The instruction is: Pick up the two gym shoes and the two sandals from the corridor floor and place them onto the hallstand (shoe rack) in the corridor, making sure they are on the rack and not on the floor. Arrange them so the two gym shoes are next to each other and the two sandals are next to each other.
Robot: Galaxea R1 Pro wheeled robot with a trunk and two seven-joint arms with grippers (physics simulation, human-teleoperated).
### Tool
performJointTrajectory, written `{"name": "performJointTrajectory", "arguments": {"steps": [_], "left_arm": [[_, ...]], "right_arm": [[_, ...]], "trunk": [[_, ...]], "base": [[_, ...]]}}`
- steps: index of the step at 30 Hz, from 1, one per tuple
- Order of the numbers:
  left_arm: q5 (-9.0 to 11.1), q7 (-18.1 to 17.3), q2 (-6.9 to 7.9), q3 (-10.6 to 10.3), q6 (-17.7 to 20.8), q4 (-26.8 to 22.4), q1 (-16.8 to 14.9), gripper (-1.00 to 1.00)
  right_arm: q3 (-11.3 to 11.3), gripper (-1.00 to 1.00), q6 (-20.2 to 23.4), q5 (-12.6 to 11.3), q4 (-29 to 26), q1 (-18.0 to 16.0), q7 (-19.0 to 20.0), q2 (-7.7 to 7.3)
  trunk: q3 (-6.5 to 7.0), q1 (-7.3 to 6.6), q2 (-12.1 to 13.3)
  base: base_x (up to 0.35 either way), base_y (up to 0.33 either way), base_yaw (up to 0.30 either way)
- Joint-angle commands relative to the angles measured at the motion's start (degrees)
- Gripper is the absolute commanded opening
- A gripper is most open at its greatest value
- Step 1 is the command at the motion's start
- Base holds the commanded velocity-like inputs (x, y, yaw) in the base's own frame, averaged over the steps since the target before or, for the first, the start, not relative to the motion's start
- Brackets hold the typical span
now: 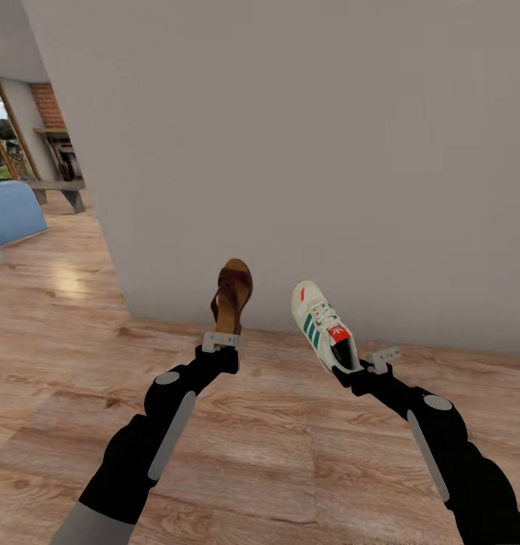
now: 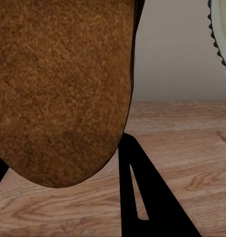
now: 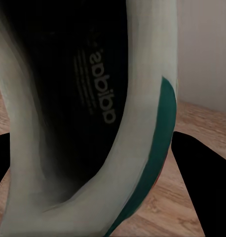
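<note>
In the head view, the left gripper (image 1: pixel 221 338) has its fingertips hidden behind the sandal (image 1: pixel 232 297), and the gym shoe (image 1: pixel 325 327) covers only the fingertips of the right gripper (image 1: pixel 372 362). Both arms are cut off at the bottom edge. In the left wrist view the sandal's footbed runs past the top and left edges; a sliver of pale sole is clipped at the upper right corner.

Wall (image 1: pixel 328 151) blocks ahead; floor (image 1: pixel 290 454) open.

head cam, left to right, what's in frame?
Blue seat → bench by the glass door → left gripper holding the sandal → sneaker → right gripper holding it, shoes and grippers in front of the grey wall.
</note>
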Motion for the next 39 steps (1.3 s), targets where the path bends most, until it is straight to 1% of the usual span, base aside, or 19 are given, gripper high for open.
{"name": "performJointTrajectory", "arguments": {"steps": [1,30,39], "left_arm": [[0.1,-0.11,-0.01,0.05,0.28,-0.05,-0.02,-1.0],[0.02,-0.1,0.08,0.22,0.28,-0.05,-0.02,-1.0],[0.01,-0.11,0.08,0.22,0.28,-0.05,-0.02,-1.0]], "right_arm": [[-0.08,-1.0,0.38,0.02,-0.08,-0.04,0.28,0.01],[-0.06,-1.0,0.38,0.02,-0.06,-0.04,0.29,0.01],[-0.04,-1.0,0.38,0.02,-0.08,-0.04,0.29,0.01]], "trunk": [[-0.05,-0.01,-0.02],[-0.05,-0.01,-0.02],[-0.05,-0.01,-0.02]], "base": [[0.0,0.314,-0.152],[0.0,0.313,-0.247],[0.131,0.303,-0.254]]}}
